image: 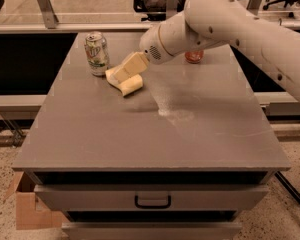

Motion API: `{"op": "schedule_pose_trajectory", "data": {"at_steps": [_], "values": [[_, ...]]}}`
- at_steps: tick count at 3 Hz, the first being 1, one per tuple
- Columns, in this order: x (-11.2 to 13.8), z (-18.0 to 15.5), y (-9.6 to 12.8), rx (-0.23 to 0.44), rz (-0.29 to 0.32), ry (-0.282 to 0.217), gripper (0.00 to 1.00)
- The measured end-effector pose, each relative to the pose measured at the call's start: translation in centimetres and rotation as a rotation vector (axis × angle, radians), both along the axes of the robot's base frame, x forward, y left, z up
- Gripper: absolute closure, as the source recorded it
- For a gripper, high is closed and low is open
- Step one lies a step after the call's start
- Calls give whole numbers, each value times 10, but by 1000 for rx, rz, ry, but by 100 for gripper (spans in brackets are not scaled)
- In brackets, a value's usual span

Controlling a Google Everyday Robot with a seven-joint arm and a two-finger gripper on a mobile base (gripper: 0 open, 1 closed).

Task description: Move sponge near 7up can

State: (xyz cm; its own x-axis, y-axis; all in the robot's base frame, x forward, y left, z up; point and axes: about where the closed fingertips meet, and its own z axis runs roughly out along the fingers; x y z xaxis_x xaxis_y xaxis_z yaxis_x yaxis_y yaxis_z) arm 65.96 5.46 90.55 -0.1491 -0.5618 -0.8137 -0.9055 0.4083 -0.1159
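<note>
Apparently let go of the sponge [131, 85] with the tool [123, 72], low over the worktop [140, 139], just beside the 7up can [97, 53]. Soft, light, bends readily; best pinched across the thin middle, not at a floppy edge.

The white arm [250, 29] stretches from the right edge to upper centre-left, its gripper [123, 74] angled down-left.
</note>
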Motion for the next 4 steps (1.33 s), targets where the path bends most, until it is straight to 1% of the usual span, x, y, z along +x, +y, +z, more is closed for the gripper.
{"op": "schedule_pose_trajectory", "data": {"at_steps": [1, 2, 3, 4], "values": [[-14, -11, -18, 83, 4, 12, 0], [-30, -12, -92, 143, -71, -1, 0], [-44, -9, -173, 143, -193, 7, 0], [-44, -10, -177, 142, -200, 8, 0]]}}
